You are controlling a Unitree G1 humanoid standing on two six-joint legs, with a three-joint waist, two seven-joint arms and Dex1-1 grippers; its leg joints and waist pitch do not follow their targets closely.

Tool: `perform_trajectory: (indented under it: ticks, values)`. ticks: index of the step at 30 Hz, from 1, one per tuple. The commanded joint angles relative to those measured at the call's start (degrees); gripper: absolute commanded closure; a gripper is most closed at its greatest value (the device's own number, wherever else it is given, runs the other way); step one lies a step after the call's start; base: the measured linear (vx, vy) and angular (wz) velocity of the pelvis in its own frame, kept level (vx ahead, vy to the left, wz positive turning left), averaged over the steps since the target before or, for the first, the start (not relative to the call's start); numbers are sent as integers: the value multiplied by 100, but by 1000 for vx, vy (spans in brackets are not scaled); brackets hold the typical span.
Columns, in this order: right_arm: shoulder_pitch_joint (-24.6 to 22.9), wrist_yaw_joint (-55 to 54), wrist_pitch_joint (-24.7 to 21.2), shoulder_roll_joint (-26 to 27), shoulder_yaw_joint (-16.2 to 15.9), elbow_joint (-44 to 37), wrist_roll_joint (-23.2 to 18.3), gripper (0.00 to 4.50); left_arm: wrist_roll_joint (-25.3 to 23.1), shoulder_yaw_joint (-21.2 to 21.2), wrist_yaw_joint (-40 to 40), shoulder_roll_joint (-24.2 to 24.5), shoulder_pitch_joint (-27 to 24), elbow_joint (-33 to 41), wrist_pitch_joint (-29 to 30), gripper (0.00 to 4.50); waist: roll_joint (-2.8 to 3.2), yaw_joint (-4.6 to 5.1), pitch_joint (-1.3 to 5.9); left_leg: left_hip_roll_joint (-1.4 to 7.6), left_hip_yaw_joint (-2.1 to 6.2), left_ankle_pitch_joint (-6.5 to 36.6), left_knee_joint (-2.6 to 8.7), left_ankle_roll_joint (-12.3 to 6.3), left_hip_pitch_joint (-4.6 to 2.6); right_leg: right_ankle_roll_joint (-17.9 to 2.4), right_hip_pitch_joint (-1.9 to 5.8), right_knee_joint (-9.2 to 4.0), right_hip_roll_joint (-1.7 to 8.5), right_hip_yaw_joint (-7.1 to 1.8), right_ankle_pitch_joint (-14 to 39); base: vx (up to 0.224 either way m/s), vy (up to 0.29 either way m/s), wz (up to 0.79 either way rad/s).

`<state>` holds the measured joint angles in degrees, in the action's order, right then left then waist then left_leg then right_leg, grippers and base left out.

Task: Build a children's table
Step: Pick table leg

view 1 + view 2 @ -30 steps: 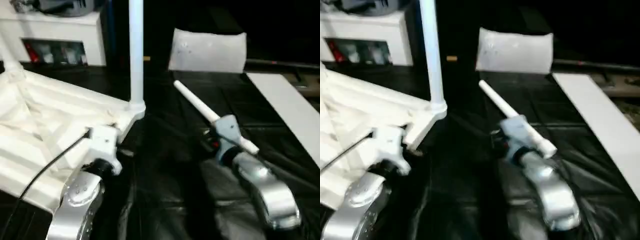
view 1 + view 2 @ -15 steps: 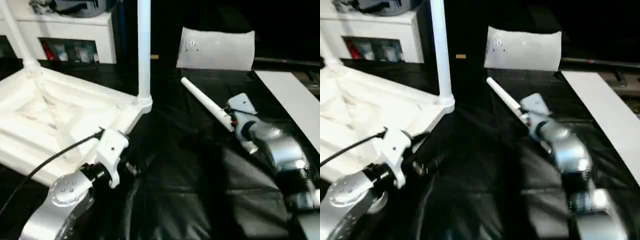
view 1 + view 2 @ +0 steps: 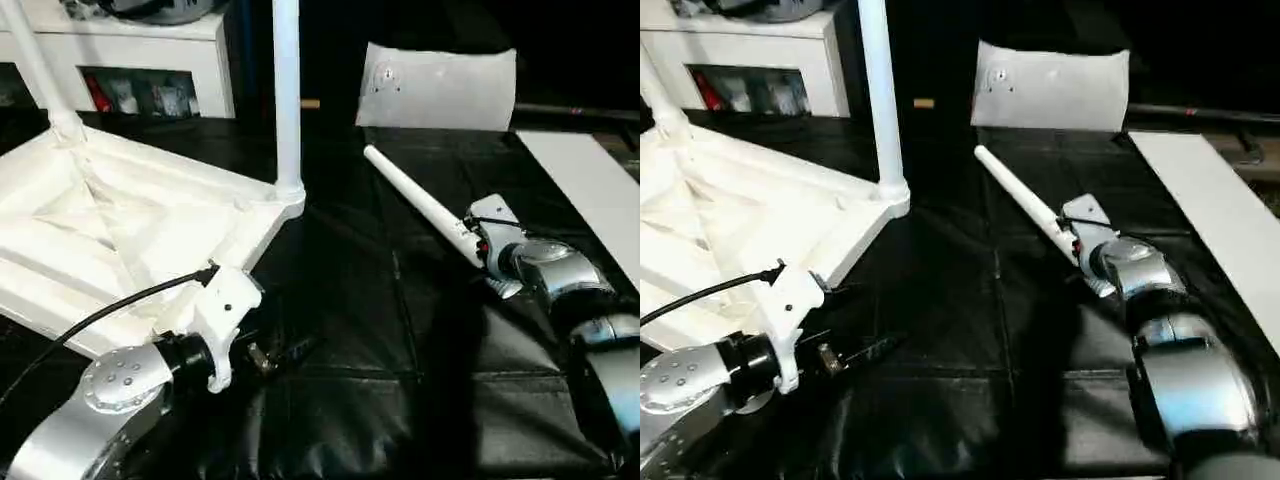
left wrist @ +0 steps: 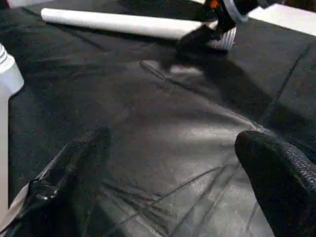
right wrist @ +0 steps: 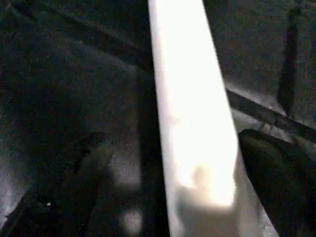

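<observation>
The small white plastic children's table [image 3: 130, 240] lies upside down at the left side of the large black-covered work table [image 3: 370, 400], ribbed underside up, with two long tapered white legs [image 3: 287, 95] standing upright in its far corner sockets. Just beside its near corner hangs the left gripper [image 4: 168, 182], its black fingers [image 4: 276, 173] spread wide over bare black cover, holding nothing. Towards the right side, a loose white tubular leg [image 3: 420, 205] lies flat. The right gripper [image 5: 168, 187] straddles its thicker end, fingers apart on either side.
</observation>
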<state>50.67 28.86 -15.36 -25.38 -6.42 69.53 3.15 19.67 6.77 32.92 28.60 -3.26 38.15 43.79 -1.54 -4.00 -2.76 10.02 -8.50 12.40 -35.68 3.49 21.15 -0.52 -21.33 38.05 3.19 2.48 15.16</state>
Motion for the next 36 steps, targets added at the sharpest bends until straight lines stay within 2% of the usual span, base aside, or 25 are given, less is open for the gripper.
perform_trajectory:
  ticks: [1, 2, 3, 4, 5, 6, 7, 8, 10, 11, 12, 14, 15, 16, 20, 23, 26, 27, 29, 36]
  values:
    - [117, -19, 77, -19, 121, 219, 51, 39, 52, -65, -17, 43, -31, 158, 94, 0, 40, -43, 323, 251, 2, 53, 348, -339, -12, -1846, 275, -378, 403, -238, -863, 0, 0, 0]
    - [163, 32, 11, -5, 212, 276, -29, 55, 56, -79, -12, 61, -44, 162, 101, 0, 38, -52, 320, 252, 1, 82, 350, -320, -11, -1833, 277, -383, 404, -238, -824, 0, 0, 0]
    - [215, 94, -62, 6, 296, 346, -99, 69, 73, -87, -12, 80, -53, 173, 114, 0, 61, -62, 315, 252, 2, 184, 359, -280, -15, -1808, 274, -384, 403, -241, -718, 0, 0, 0]
    - [247, 138, -111, 13, 354, 391, -145, 69, 86, -89, -13, 92, -59, 181, 121, 0, 55, -63, 316, 254, 0, 229, 361, -262, -22, -1801, 269, -391, 401, -240, -669, 0, 0, 0]
    - [284, 198, -132, 13, 378, 450, -155, 69, 104, -85, -14, 107, -59, 193, 138, 0, 48, -81, 311, 254, -1, 254, 366, -242, -22, -1786, 272, -395, 405, -244, -646, 0, 0, 0]
    - [329, 260, -157, 12, 399, 520, -163, 96, 127, -81, -14, 126, -55, 205, 159, 0, 79, -93, 314, 251, 5, 274, 365, -215, -17, -1779, 269, -387, 407, -239, -619, 0, 0, 0]
    - [346, 278, -176, 14, 415, 542, -177, 96, 134, -81, -13, 131, -53, 207, 165, 0, 60, -92, 312, 252, 1, 295, 368, -211, -16, -1771, 266, -396, 404, -242, -616, 0, 0, 0]
    - [386, 234, -225, 9, 456, 590, -200, 115, 147, -87, 0, 145, -42, 203, 175, 0, 74, -100, 313, 255, 3, 298, 369, -202, -22, -1771, 261, -395, 407, -241, -607, 0, 0, 0]
    - [442, 175, -273, -2, 480, 663, -191, 115, 163, -96, 17, 166, -28, 199, 189, 0, 72, -109, 311, 252, 3, 331, 375, -179, -24, -1762, 259, -400, 403, -238, -552, 0, 0, 0]
    - [477, 148, -300, -10, 481, 699, -159, 126, 172, -103, 24, 176, -19, 193, 193, 0, 94, -105, 311, 253, 5, 343, 374, -155, -24, -1753, 252, -402, 401, -236, -563, 0, 0, 0]
    - [502, 130, -330, -12, 506, 718, -153, 148, 179, -109, 26, 182, -13, 190, 196, 0, 74, -104, 313, 252, 3, 328, 373, -151, -21, -1753, 255, -399, 401, -236, -574, 0, 0, 0]
    - [574, 146, -445, -9, 617, 755, -183, 155, 209, -125, 22, 199, 16, 187, 214, 0, 84, -112, 317, 250, 3, 280, 370, -150, -21, -1763, 254, -394, 404, -238, -610, 0, 0, 0]
    - [584, 164, -463, -10, 633, 759, -187, 155, 213, -125, 16, 200, 15, 192, 216, 0, 66, -112, 319, 247, 0, 257, 368, -153, -12, -1767, 263, -394, 404, -238, -644, 0, 0, 0]
    - [616, 212, -501, -17, 635, 769, -166, 185, 228, -134, 1, 196, 19, 203, 222, 0, 69, -114, 318, 246, 2, 242, 367, -157, -9, -1765, 263, -388, 403, -239, -660, 0, 0, 0]
    - [676, 403, -596, -46, 575, 783, -105, 207, 255, -121, -2, 188, 11, 198, 216, 0, 81, -110, 318, 252, 1, 220, 366, -191, -10, -1766, 255, -391, 403, -234, -661, 0, 0, 0]
    - [695, 443, -577, -63, 553, 792, -49, 240, 253, -88, -1, 206, 46, 142, 188, 0, 82, -112, 318, 255, 0, 217, 367, -190, -10, -1774, 253, -392, 407, -233, -647, 0, 0, 0]
    - [708, 513, -549, -67, 591, 792, -3, 259, 258, -75, 8, 211, 101, 81, 169, 0, 93, -110, 310, 258, 0, 306, 373, -157, -17, -1769, 246, -405, 409, -235, -536, 0, 0, 0]
    - [709, 529, -542, -60, 615, 789, -5, 259, 263, -70, 23, 216, 125, 59, 161, 0, 133, -115, 316, 255, 7, 296, 369, -136, -18, -1774, 249, -391, 411, -236, -563, 0, 0, 0]
    - [706, 553, -535, -50, 643, 784, -17, 265, 267, -63, 41, 221, 153, 33, 153, 0, 114, -108, 316, 253, 5, 292, 370, -133, -15, -1782, 255, -394, 406, -235, -608, 0, 0, 0]
    - [647, 584, -480, -32, 717, 765, -25, 268, 226, -1, 58, 200, 289, -108, 91, 0, 137, -101, 322, 249, -2, 277, 361, -167, -12, -1811, 251, -395, 398, -233, -670, 0, 0, 0]
